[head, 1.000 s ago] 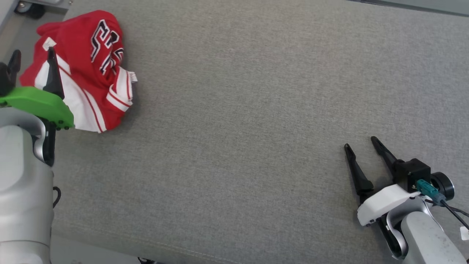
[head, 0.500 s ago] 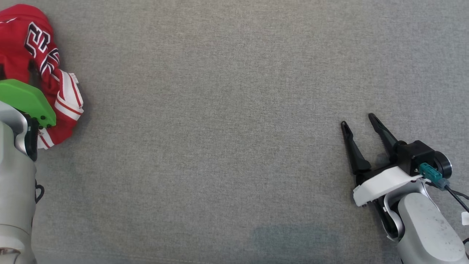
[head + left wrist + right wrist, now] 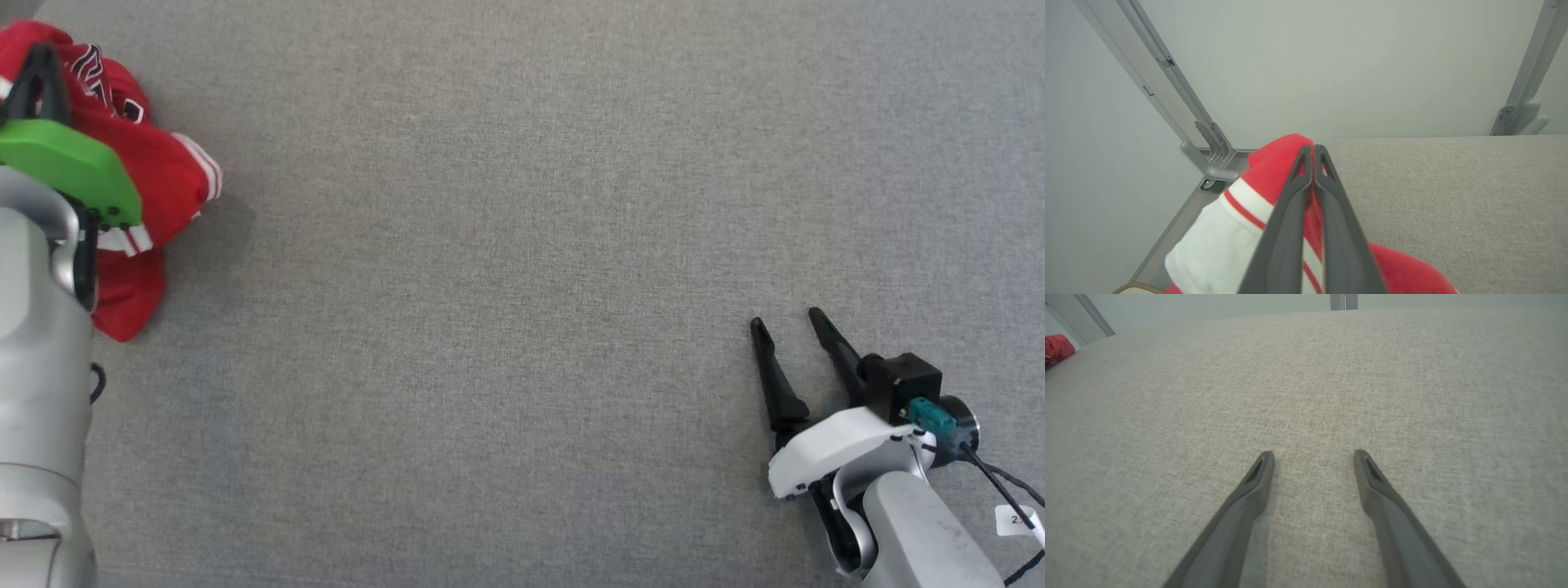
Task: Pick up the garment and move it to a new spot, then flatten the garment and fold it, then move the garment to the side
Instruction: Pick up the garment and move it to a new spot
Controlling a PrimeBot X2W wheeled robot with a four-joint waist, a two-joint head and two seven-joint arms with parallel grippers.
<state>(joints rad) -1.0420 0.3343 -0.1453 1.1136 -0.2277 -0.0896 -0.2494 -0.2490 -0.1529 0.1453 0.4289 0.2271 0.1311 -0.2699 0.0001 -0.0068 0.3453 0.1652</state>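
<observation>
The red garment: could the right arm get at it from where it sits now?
Probably not without a long stretch. Nothing blocks the right gripper, open over the grey surface, but the garment is at the far left edge, pinched in the shut left gripper.

surface: grey woven fabric top (image 3: 522,245) | at its far-left edge: bunched red-and-white garment (image 3: 163,180) | rest: bare

garment (image 3: 167,175) | red, white-striped trim | crumpled bunch | far-left of grey surface (image 3: 522,286)
</observation>
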